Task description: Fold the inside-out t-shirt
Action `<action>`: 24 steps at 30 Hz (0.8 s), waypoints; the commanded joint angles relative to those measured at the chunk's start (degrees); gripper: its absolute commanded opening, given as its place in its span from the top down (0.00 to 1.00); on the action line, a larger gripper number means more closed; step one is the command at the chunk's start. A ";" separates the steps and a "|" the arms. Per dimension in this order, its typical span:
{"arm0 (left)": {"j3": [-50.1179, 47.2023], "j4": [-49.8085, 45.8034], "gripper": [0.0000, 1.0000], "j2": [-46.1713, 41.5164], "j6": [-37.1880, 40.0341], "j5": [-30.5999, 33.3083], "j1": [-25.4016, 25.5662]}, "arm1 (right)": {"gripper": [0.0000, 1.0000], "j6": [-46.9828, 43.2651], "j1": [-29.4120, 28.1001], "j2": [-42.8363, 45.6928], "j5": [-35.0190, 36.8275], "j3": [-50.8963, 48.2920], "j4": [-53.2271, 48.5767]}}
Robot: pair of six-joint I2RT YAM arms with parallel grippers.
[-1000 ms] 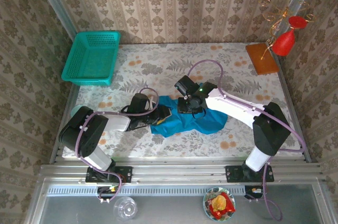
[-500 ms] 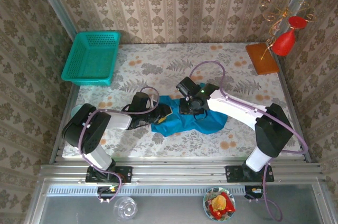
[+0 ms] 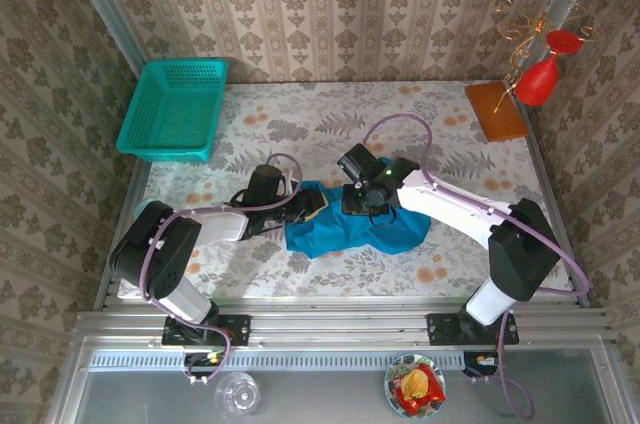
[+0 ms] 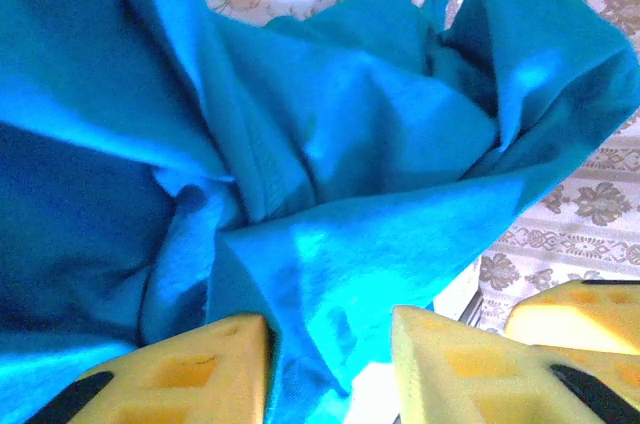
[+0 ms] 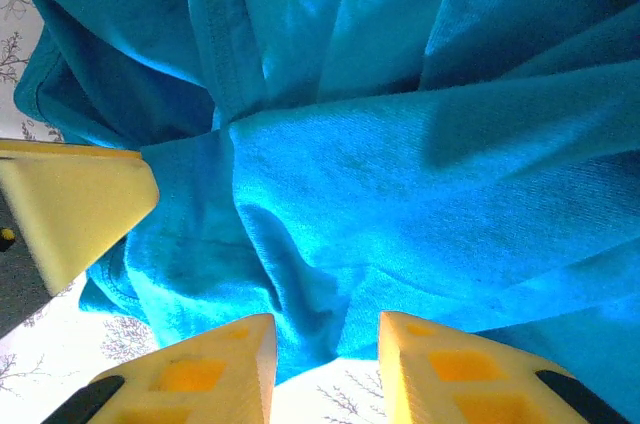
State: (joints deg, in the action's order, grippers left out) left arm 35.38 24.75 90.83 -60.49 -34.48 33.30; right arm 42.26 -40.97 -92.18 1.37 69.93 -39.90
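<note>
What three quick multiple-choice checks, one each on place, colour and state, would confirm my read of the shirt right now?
1. Where on the table does the t-shirt lie? A far-left corner; B around the middle; C far-right corner.
2. What colour are the fingers in the wrist views? A black; B red; C yellow.
3. How does the t-shirt lie? A folded into a neat rectangle; B crumpled in a bunch; C spread flat, sleeves out.
Answers: 1 B, the top view shows it mid-table. 2 C, yellow fingers sit at the bottom of both wrist views. 3 B, deep creases and overlapping folds show in every view.
</note>
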 commanded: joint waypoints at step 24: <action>7.93 -21.68 1.00 -7.29 17.18 3.33 -9.96 | 0.63 -6.26 17.20 12.03 5.56 -11.53 -4.36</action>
State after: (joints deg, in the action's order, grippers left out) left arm 39.90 11.31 88.84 -50.24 -32.95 26.94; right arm 38.72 -26.68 -81.87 5.87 60.84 -42.48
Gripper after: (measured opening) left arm 0.064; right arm 0.361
